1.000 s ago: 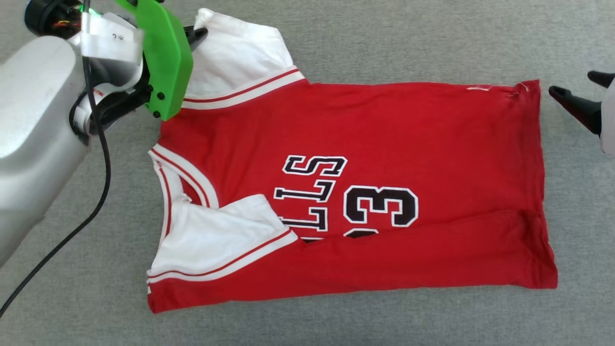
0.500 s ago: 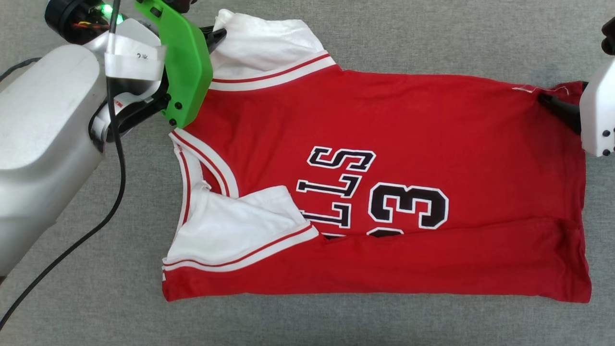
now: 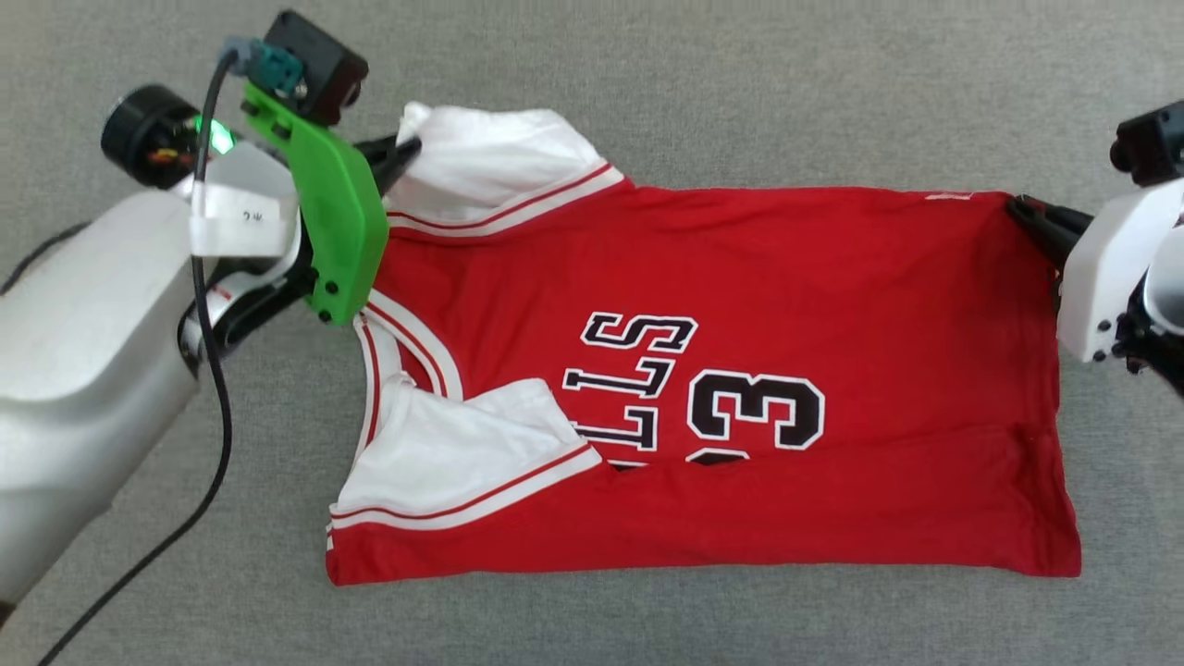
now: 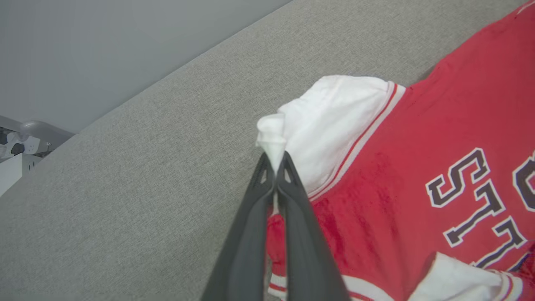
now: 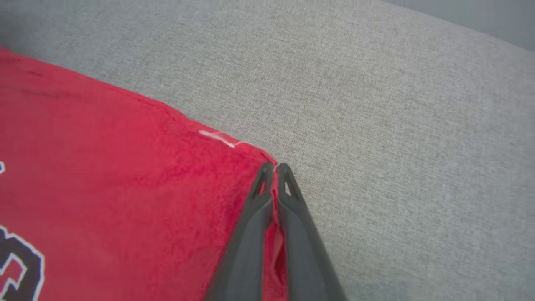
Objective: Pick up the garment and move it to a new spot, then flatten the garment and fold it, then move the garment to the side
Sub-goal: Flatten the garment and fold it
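Finds the garment (image 3: 786, 277) spread sideways on the surface (image 3: 740, 92), front up, collar toward the robot's left and hem toward its right, about central in the head view. Shows the near edge (image 3: 786, 518) already turned up over the front, covering the bottom of the lettering (image 3: 629, 379) and of the number (image 3: 758, 407), with the near sleeve (image 3: 453, 444) laid inward on top. Leaves the far sleeve (image 3: 490, 157) sticking out past the far edge, a little bunched.

Pinches that sleeve's tip in the left gripper (image 3: 402, 153) (image 4: 274, 161), fingers (image 4: 250, 234) pressed together and a tuft of white cloth standing above the tips. Pinches the far hem corner (image 5: 257, 156) in the right gripper (image 3: 1017, 208) (image 5: 273, 167), closed likewise, with red cloth squeezed between the fingers. Looks fairly straight along the far edge between the two grips.

Judging from this: moving and flattening probably done, first lengthwise fold done. Probably in hand: bringing the far edge over toward the near one. Left to do: that fold, likely a crosswise fold after it, then shifting the bundle aside.

Rests on grey woven fabric, even in tone. Trails a black cable (image 3: 213, 370) from the left arm down across it. Beyond the surface's edge, in the left wrist view, gives a plain pale wall (image 4: 104, 42) and some white gear (image 4: 16, 154) at the far left, too small to identify.
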